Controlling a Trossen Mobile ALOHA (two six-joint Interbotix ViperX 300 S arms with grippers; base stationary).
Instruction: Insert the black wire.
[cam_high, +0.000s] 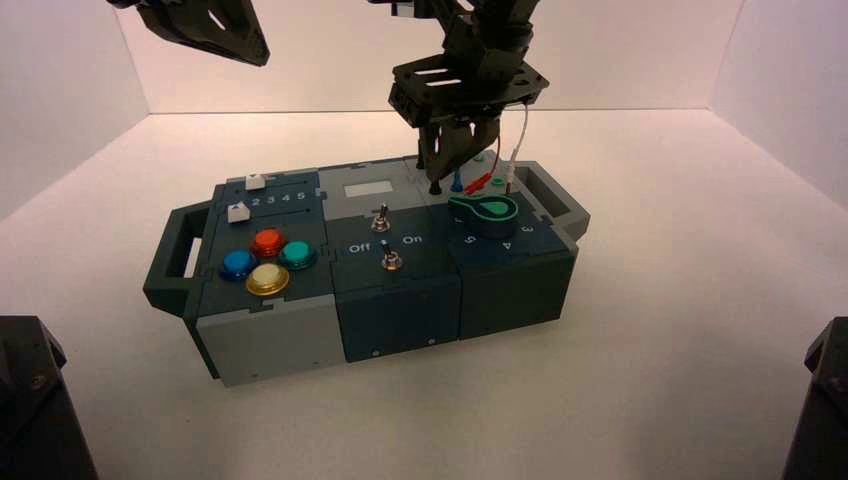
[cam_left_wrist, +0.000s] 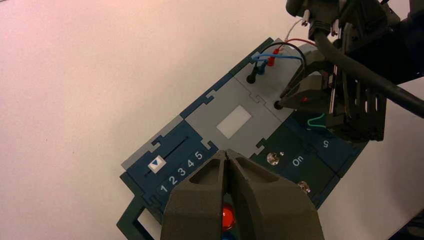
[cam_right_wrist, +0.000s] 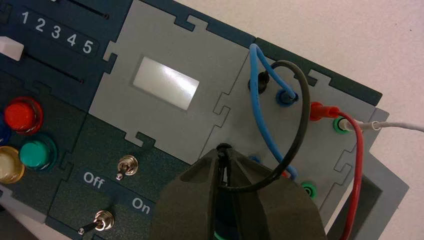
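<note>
The black wire (cam_right_wrist: 301, 115) arches in a loop over the grey socket panel (cam_right_wrist: 330, 145) at the back right of the box. One black plug (cam_right_wrist: 262, 79) stands in a far socket. My right gripper (cam_right_wrist: 223, 150) is shut on the other black plug and holds it tip-down against the panel near the white window. It also shows in the high view (cam_high: 436, 180) and the left wrist view (cam_left_wrist: 280, 104). I cannot tell whether this plug sits in a socket. My left gripper (cam_left_wrist: 227, 153) is shut and empty, raised above the box's left part (cam_high: 262, 55).
A blue wire (cam_right_wrist: 260, 115), a red wire (cam_right_wrist: 357, 165) and a white wire (cam_right_wrist: 400, 125) cross the same panel. Two toggle switches (cam_right_wrist: 125, 167) stand by the Off/On lettering. The green knob (cam_high: 485, 212), coloured buttons (cam_high: 267, 262) and sliders (cam_high: 255, 182) are nearby.
</note>
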